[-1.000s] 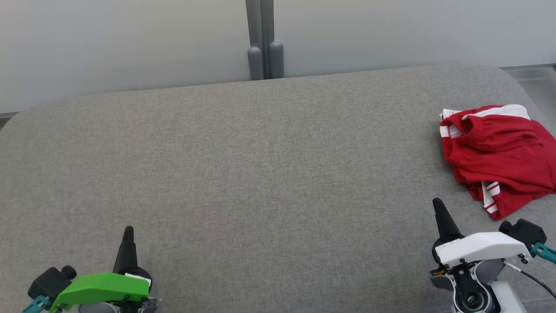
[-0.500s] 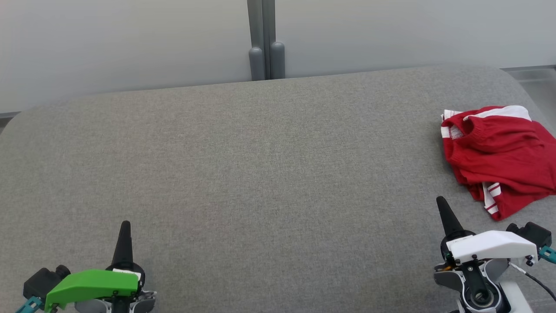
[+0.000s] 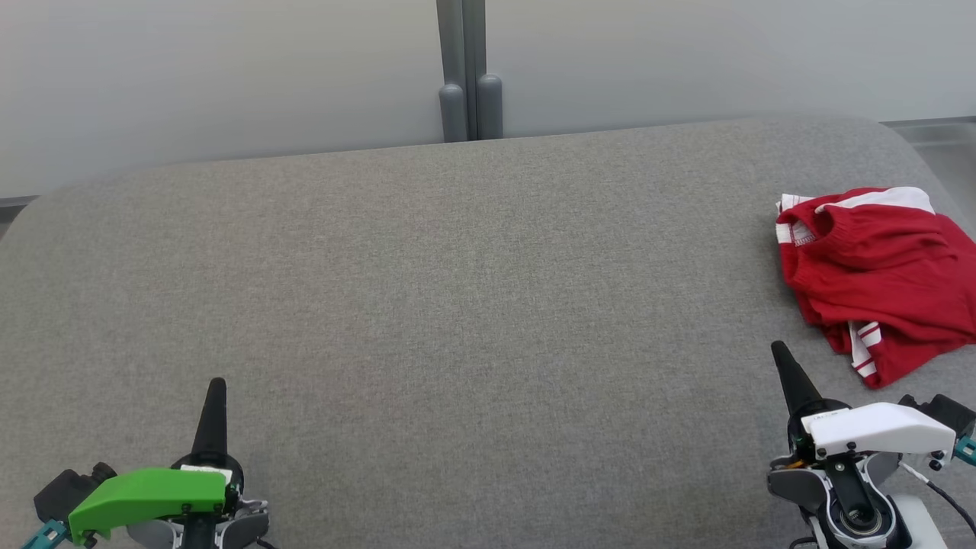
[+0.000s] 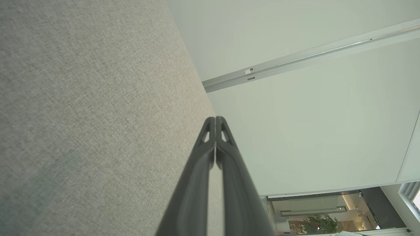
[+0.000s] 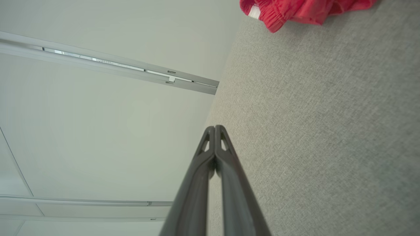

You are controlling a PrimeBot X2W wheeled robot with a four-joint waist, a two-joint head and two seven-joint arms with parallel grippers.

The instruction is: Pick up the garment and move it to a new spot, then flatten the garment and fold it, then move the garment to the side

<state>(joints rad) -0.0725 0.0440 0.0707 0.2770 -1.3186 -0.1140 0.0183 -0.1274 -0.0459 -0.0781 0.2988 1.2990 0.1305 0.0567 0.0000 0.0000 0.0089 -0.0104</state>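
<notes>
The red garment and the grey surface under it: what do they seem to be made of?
Red garment: soft, matte cloth, perhaps jersey knit; it lies in loose crumpled folds with a gathered hem. Grey surface: matte woven fabric, likely upholstery; a fine flecked weave shows.

1 red garment [image 3: 877, 267], right edge of head view. 2 grippers: left gripper [image 3: 216, 385] lower left, right gripper [image 3: 779, 351] lower right (2 dark fingers [image 4: 197, 183] ea., pressed together). 1 grey padded surface [image 3: 457, 305]. 2 rounded posts [image 3: 469, 103], top centre.
</notes>
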